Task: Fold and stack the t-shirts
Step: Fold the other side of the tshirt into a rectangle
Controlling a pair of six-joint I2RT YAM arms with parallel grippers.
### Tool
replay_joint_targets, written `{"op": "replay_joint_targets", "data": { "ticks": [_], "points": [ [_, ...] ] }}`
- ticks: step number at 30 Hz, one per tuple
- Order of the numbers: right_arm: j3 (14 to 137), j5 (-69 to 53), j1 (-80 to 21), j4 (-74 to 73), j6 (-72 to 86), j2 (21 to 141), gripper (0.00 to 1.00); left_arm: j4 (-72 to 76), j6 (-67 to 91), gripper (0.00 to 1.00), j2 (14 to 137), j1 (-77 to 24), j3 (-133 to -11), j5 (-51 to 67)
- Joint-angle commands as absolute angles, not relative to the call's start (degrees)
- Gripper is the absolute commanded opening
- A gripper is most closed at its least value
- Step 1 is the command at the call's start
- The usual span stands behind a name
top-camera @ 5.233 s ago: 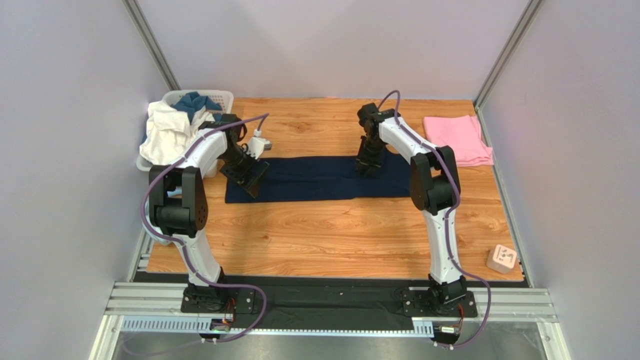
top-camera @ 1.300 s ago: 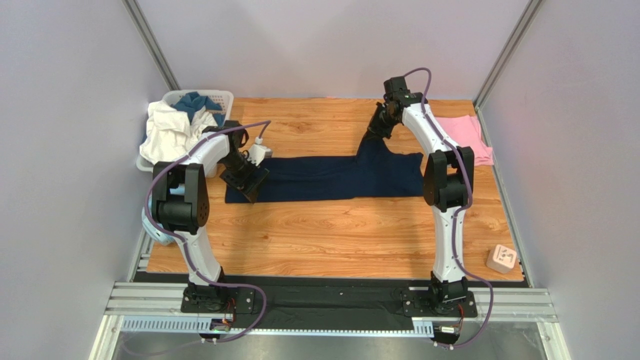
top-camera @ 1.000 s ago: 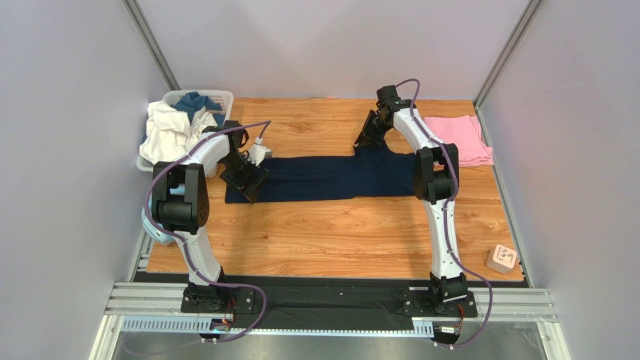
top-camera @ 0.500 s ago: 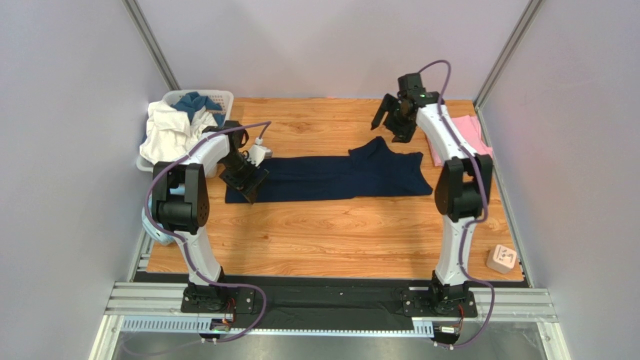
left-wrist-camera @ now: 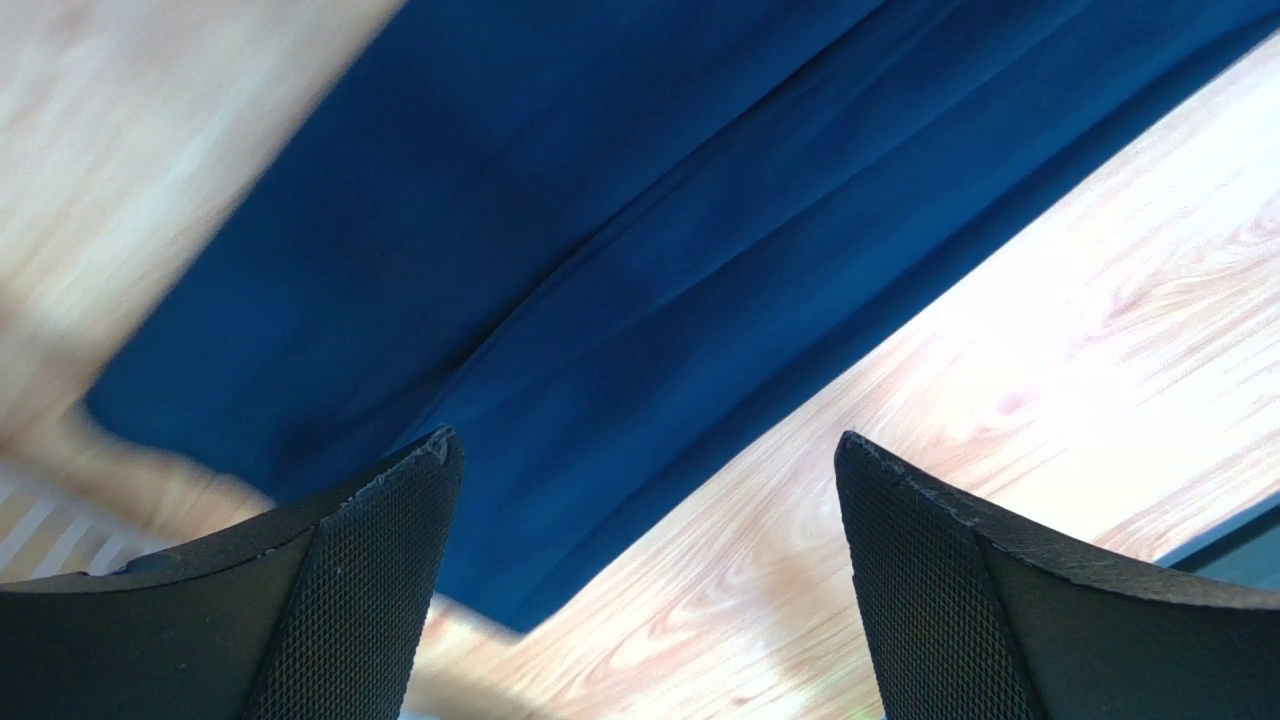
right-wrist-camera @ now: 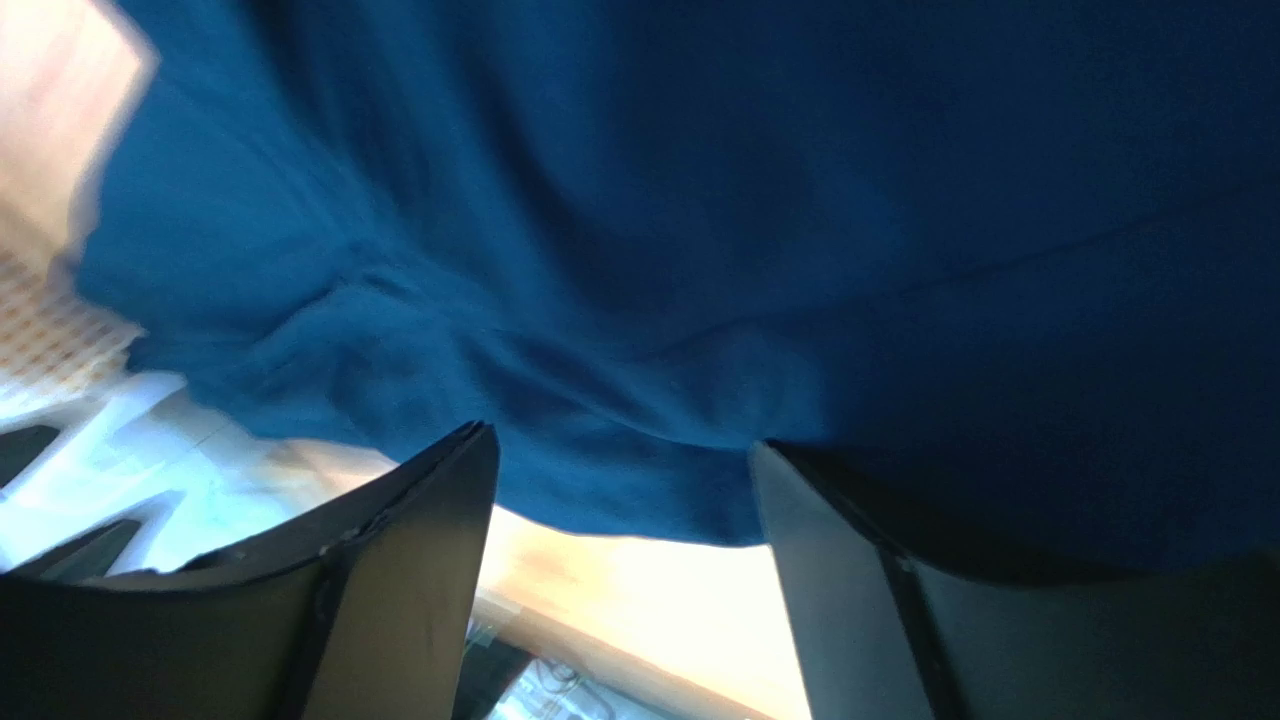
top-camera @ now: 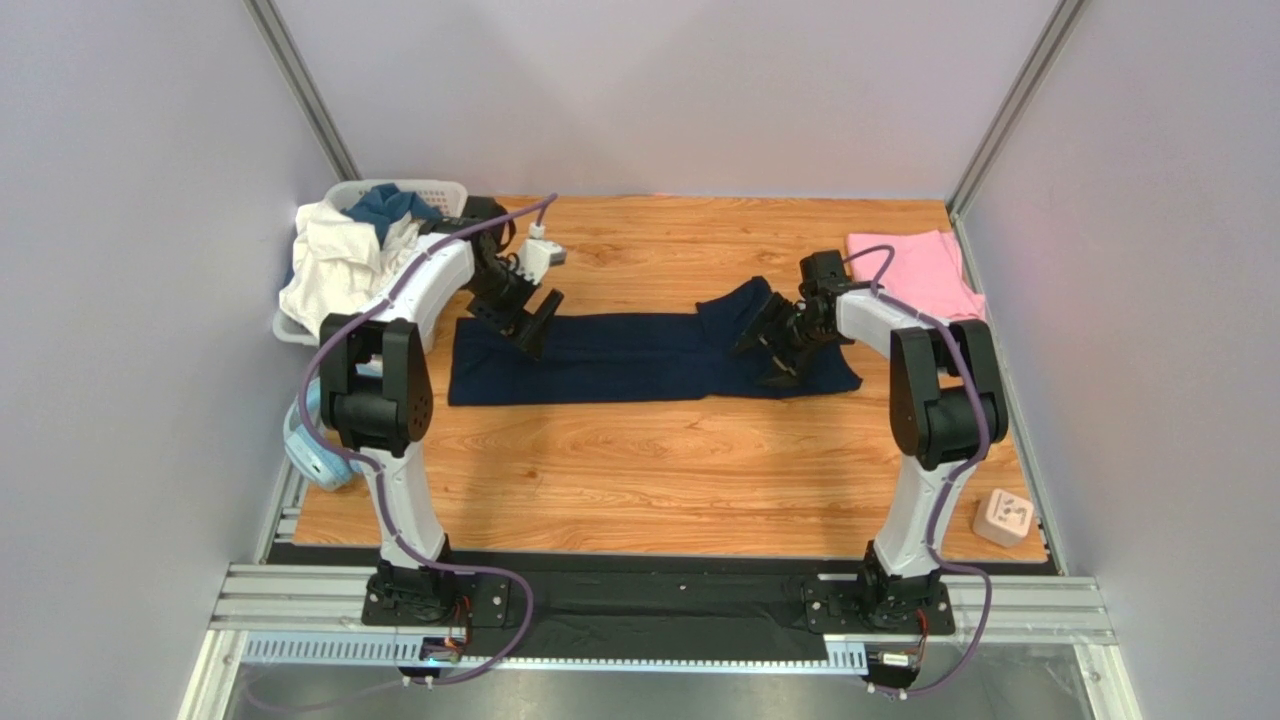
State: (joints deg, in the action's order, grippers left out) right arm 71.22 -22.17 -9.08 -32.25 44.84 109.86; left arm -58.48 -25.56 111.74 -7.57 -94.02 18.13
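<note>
Navy t-shirt point(top-camera: 646, 357), mid-fold, laid out as a long strip.
Pink t-shirt point(top-camera: 909, 270) lay folded past its right end. Left gripper point(top-camera: 529, 318) hung wide and empty over its left end. Right gripper point(top-camera: 769, 348), fingers parted, hung over the rumpled right end. Likely next: pinch there, fold leftward.

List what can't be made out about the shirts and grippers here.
- Top view: whether the right gripper touches the navy t-shirt; dark on dark, too small.
- Right wrist view: the shirt's folds, blurred.
- Top view: headphones, partly behind the left arm.
- Top view: clothes heaped in the basket, too small to count.
</note>
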Motion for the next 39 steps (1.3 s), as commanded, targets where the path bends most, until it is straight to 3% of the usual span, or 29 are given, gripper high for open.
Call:
{"op": "replay_joint_targets", "data": {
  "ticks": [1, 8, 17, 23, 28, 33, 39],
  "points": [
    [73.47, -21.55, -8.88, -30.13, 46.15, 112.66, 0.71, -58.63, -23.82, 0.99, 116.01, -12.30, -94.92, 19.87],
    [79.97, -12.84, -8.96, -36.56, 42.28, 116.45, 0.71, -56.87, -25.05, 0.99, 120.23, -11.17, -92.38, 16.35],
    [79.98, -9.32, -7.30, -40.08, 40.69, 117.69, 0.70, -56.43, -29.18, 0.99, 117.17, -1.06, -87.02, 13.19],
    [82.08, -6.60, -6.33, -43.32, 38.85, 115.67, 0.70, -56.95, -28.66, 0.99, 113.13, -1.49, -84.73, 15.64],
    [85.42, -11.59, -6.33, -45.61, 38.23, 112.68, 0.72, -59.59, -27.60, 0.99, 109.17, -4.65, -86.48, 17.57],
    [96.65, -17.04, -6.42, -46.75, 38.50, 111.44, 0.75, -61.52, -25.67, 1.00, 102.66, -11.33, -89.29, 19.85],
    [117.20, -22.41, -6.15, -46.77, 37.09, 124.68, 0.73, -64.69, -22.85, 1.00, 104.23, -17.22, -95.27, 25.14]
  ]
}}
